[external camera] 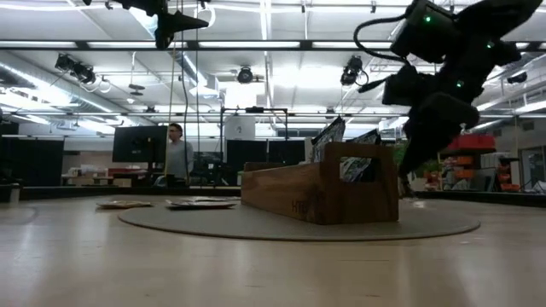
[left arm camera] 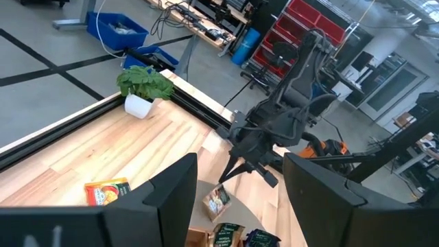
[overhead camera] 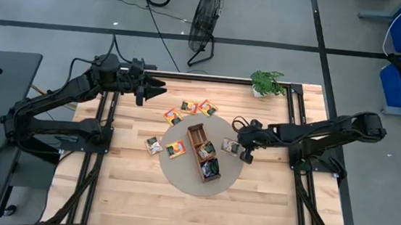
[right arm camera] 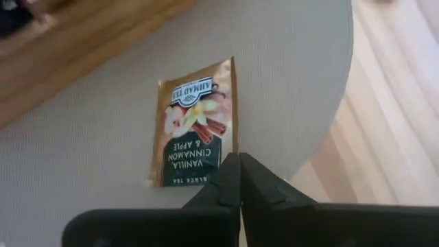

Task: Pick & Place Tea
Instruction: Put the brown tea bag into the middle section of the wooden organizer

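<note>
Resting flat on the round grey mat [overhead camera: 180, 175], at about three o'clock from the wooden compartment tray [overhead camera: 199, 143]: one vanilla-cinnamon-apple tea sachet [right arm camera: 195, 123], with right gripper [right arm camera: 239, 180] closed tip to tip above its near corner, not pinching it. Lying loose on the worktop [overhead camera: 134, 201] at eleven and nine o'clock from the tray, awaiting sorting: further orange sachets [overhead camera: 188, 108]; several dark ones already filed in the compartments. Hovering high at ten o'clock, fingers apart and empty, clear of the working arm: left gripper [overhead camera: 160, 88].
</note>
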Action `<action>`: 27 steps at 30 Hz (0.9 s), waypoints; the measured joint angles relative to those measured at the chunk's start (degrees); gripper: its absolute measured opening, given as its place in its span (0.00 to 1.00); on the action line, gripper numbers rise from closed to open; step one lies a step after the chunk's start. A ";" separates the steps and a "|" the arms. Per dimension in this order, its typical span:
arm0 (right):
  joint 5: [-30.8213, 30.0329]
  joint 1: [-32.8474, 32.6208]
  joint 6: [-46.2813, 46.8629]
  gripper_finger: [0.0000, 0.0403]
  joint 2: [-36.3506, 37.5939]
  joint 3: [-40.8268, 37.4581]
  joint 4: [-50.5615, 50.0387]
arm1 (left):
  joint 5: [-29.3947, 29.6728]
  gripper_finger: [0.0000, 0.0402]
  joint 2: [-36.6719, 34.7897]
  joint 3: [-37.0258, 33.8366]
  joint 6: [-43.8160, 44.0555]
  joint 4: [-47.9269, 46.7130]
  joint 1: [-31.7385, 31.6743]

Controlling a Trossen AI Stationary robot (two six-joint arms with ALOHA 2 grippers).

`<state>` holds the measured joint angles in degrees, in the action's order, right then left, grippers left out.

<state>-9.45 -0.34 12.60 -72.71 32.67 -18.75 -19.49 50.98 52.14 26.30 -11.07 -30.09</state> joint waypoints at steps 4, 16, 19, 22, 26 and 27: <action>-0.02 -0.02 0.33 0.00 0.75 2.75 -4.91 | 0.00 0.55 0.01 0.00 0.44 -0.07 0.00; 1.57 0.32 0.46 0.00 3.48 8.93 -7.60 | -0.25 0.55 5.79 -0.07 1.56 0.08 1.73; 6.14 0.35 4.28 0.00 3.48 7.51 -7.52 | -1.10 0.55 7.19 -0.07 1.56 0.48 2.15; 7.57 0.16 8.64 0.04 3.45 5.44 -7.29 | -1.29 0.55 7.28 -0.07 1.37 1.02 2.36; 7.54 0.09 10.40 0.15 3.45 2.62 -5.66 | -1.27 0.55 7.29 -0.07 1.16 1.23 2.33; 7.32 0.08 10.28 0.19 3.27 1.94 -4.39 | -1.27 0.55 7.29 -0.07 1.20 1.27 2.29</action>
<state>-2.13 -0.26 22.87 -69.44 34.61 -23.14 -20.75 58.27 52.07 27.51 -9.80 -27.79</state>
